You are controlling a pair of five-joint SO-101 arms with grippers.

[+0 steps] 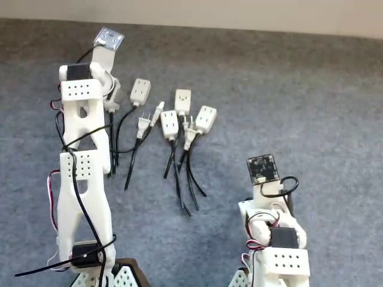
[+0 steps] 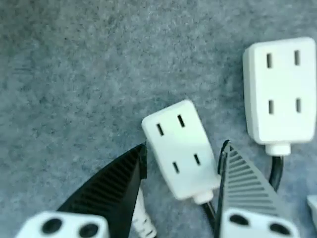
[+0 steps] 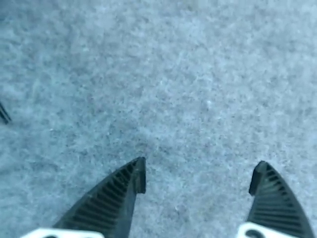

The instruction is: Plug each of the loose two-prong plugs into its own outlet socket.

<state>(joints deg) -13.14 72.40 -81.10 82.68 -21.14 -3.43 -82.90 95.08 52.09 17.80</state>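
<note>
My left gripper (image 2: 184,148) is open, its black fingers on either side of a white outlet socket (image 2: 173,134) that lies face up on the carpet. A second, larger-looking white socket (image 2: 281,94) lies just beyond it. In the high view this arm stretches to the far left, beside a socket (image 1: 139,89). Three more sockets (image 1: 182,100) (image 1: 169,122) (image 1: 205,118) lie in the middle. A loose two-prong plug (image 1: 143,124) and a white plug (image 1: 158,110) lie between them, with black cords trailing toward me. My right gripper (image 3: 200,163) is open over bare carpet.
Grey carpet (image 1: 299,101) covers the whole table. Black cords (image 1: 179,179) fan out from the sockets toward the front centre. The right arm (image 1: 272,239) is folded back at the front right, away from the sockets.
</note>
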